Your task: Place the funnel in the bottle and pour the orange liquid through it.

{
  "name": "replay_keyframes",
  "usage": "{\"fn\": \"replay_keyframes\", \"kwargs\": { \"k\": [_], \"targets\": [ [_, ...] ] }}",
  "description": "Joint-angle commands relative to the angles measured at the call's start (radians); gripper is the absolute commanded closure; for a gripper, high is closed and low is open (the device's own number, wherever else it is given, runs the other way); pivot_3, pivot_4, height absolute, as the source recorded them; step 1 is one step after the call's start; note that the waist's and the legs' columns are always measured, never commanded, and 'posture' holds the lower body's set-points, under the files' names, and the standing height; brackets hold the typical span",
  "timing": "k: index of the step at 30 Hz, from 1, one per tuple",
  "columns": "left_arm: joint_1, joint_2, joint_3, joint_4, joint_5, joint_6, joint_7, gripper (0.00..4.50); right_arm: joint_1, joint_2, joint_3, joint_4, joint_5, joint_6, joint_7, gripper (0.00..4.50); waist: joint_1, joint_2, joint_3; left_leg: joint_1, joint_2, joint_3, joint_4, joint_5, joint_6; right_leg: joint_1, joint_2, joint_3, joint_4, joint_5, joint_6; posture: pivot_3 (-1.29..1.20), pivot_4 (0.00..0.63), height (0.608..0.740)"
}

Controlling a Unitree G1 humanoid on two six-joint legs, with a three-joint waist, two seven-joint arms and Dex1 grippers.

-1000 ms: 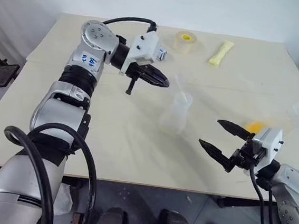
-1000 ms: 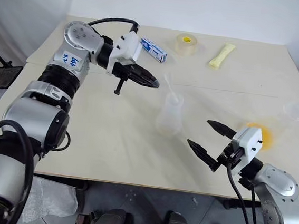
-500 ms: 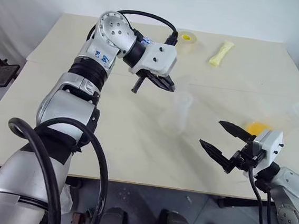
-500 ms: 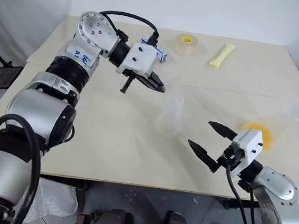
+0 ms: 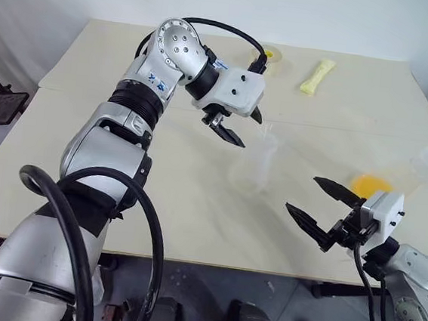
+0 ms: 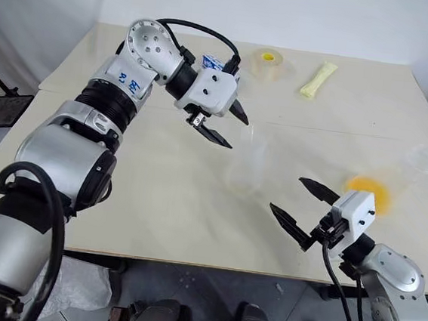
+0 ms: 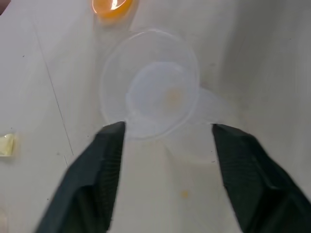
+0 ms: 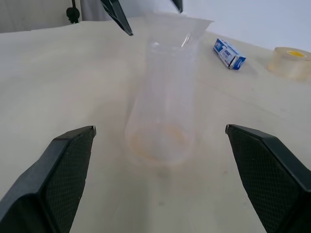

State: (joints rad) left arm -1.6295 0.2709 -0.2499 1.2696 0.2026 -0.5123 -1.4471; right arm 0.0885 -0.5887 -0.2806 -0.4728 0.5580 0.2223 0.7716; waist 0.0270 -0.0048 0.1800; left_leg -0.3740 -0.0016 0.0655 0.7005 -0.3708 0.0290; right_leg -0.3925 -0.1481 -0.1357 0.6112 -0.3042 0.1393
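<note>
Left wrist view: funnel [image 7: 150, 82] sits in the bottle [image 8: 163, 104] at centre frame, between the left hand's [image 7: 165, 133] parted, empty fingers.

head cams look down over table [image 5: 192, 227]; l wrist cam above bottle [image 7: 150, 92], r wrist level, close.

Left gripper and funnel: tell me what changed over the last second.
The left gripper swung right to the bottle, seated the funnel in its neck and opened, letting go. The right gripper stayed open; the orange liquid is untouched.
</note>
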Motion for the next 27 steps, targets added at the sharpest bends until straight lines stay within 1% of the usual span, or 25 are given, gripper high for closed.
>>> {"fn": "replay_keyframes", "kwargs": {
  "k": [1,4,7,9,12,16,19,21,23,25,27],
  "targets": [
    [-0.040,-0.006,0.031,-0.011,-0.022,0.014,0.007,0.03,0.006,-0.002,-0.026,-0.023,0.004,-0.024,-0.003,0.00,0.000,0.000,0.000,0.000,0.000,0.000,0.000,0.000,0.000,0.000,0.000,0.000,0.000,0.000,0.000,0.00,0.150,0.740],
    [-0.037,0.004,0.065,-0.011,-0.047,0.049,0.008,0.03,0.011,-0.005,-0.037,-0.024,0.005,-0.025,-0.006,0.00,-0.001,0.000,0.000,0.000,0.000,0.000,0.000,0.000,0.000,0.000,0.000,0.000,0.000,0.000,0.000,0.00,0.150,0.740],
    [-0.020,0.031,0.142,-0.016,-0.107,0.142,0.039,0.03,0.038,-0.003,-0.071,-0.040,0.011,-0.026,-0.020,0.00,-0.001,0.000,0.000,0.000,0.000,0.000,0.000,0.000,0.000,0.000,0.000,0.000,0.000,0.000,0.000,0.00,0.150,0.740],
    [0.016,0.055,0.191,-0.035,-0.156,0.205,0.033,0.03,0.065,0.016,-0.099,-0.061,0.022,-0.027,-0.047,0.00,-0.001,0.000,0.000,0.000,0.000,0.000,0.000,0.000,0.000,0.000,0.000,0.000,0.001,0.000,0.000,0.00,0.150,0.740],
    [0.108,0.087,0.285,-0.105,-0.260,0.323,0.025,0.03,0.137,0.035,-0.149,-0.116,0.044,-0.018,-0.077,0.00,-0.004,0.002,-0.001,0.001,0.000,0.000,-0.001,0.000,0.000,0.000,0.000,0.000,0.002,0.000,0.000,0.00,0.150,0.740],
    [0.272,0.122,0.359,-0.295,-0.366,0.500,0.051,0.03,0.184,0.068,-0.202,-0.139,0.053,-0.023,-0.132,0.00,-0.005,0.001,-0.001,0.003,0.001,-0.001,0.001,0.000,0.000,0.000,-0.001,0.001,0.007,0.000,0.000,0.00,0.150,0.740],
    [0.470,0.147,0.417,-0.504,-0.479,0.651,0.048,0.03,0.221,0.099,-0.251,-0.145,0.066,-0.016,-0.182,0.00,-0.006,0.001,-0.001,0.004,0.001,-0.004,0.002,0.000,0.000,0.000,-0.001,0.002,0.009,0.000,0.000,0.00,0.150,0.740],
    [0.596,0.170,0.411,-0.642,-0.526,0.730,0.016,0.03,0.247,0.119,-0.284,-0.142,0.058,-0.027,-0.208,0.00,-0.006,0.002,-0.001,0.004,0.001,-0.008,0.002,0.000,0.000,0.000,-0.001,0.003,0.010,0.000,0.000,0.00,0.150,0.740],
    [0.741,0.203,0.388,-0.782,-0.580,0.848,-0.026,0.03,0.301,0.143,-0.331,-0.147,0.060,-0.040,-0.219,0.00,-0.004,0.002,-0.001,0.004,0.001,-0.009,0.002,0.000,0.000,0.000,-0.001,0.003,0.010,0.000,0.000,0.00,0.150,0.740],
    [0.807,0.217,0.380,-0.859,-0.612,0.910,-0.026,0.03,0.327,0.153,-0.352,-0.153,0.065,-0.040,-0.228,0.00,-0.002,0.002,-0.001,0.004,0.000,-0.009,0.003,0.000,0.000,0.000,-0.001,0.004,0.010,0.000,0.000,0.00,0.150,0.740],
    [0.860,0.209,0.392,-0.893,-0.619,0.876,0.006,0.03,0.374,0.171,-0.391,-0.163,0.065,-0.038,-0.250,0.00,0.003,0.002,-0.001,0.004,0.000,-0.011,0.003,0.000,0.000,0.001,-0.001,0.004,0.010,0.000,0.000,0.00,0.150,0.740]
  ]
}}
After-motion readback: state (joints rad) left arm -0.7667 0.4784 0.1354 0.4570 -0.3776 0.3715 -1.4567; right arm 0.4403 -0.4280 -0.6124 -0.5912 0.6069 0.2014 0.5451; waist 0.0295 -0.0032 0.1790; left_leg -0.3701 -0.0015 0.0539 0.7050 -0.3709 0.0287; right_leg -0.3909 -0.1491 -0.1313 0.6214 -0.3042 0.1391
